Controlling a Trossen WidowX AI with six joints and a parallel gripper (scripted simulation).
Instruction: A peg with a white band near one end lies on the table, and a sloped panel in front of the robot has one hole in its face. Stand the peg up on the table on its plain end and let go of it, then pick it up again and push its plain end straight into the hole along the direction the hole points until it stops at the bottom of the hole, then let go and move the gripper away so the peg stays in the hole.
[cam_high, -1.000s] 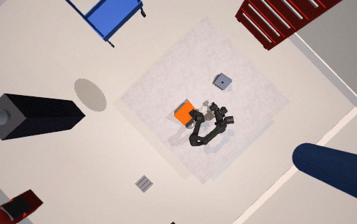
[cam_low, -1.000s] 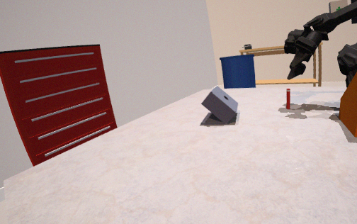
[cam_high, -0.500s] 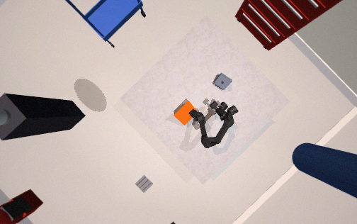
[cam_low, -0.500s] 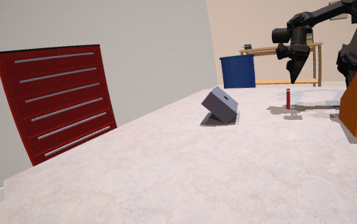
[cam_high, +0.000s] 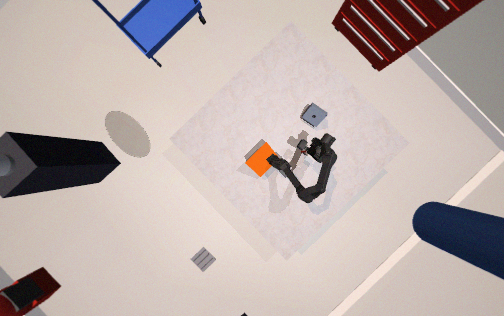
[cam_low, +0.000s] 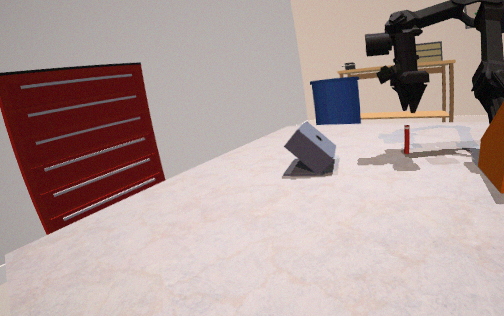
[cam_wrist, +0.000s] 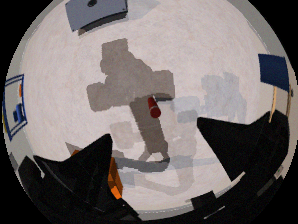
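Observation:
The red peg (cam_low: 406, 142) (cam_wrist: 154, 109) stands upright on the table (cam_low: 210, 240), with its white band near the top end. The sloped grey panel (cam_high: 307, 114) (cam_low: 306, 146) (cam_wrist: 110, 11) stands apart from the peg, with one dark hole (cam_high: 314, 116) (cam_low: 318, 137) (cam_wrist: 91, 3) in its upward-tilted face. My gripper (cam_low: 408, 111) (cam_wrist: 155, 130) is open and empty. It points down above the peg, with a gap between its fingertips and the peg's top in the exterior view. In the wrist view the peg shows between and slightly beyond the fingertips.
An orange block (cam_high: 260, 159) (cam_low: 493, 155) stands by the arm's base; part of it shows in the wrist view. A red drawer cabinet (cam_low: 95, 150), a blue bin (cam_low: 336, 101) and a wooden bench (cam_low: 400, 65) stand beyond the table.

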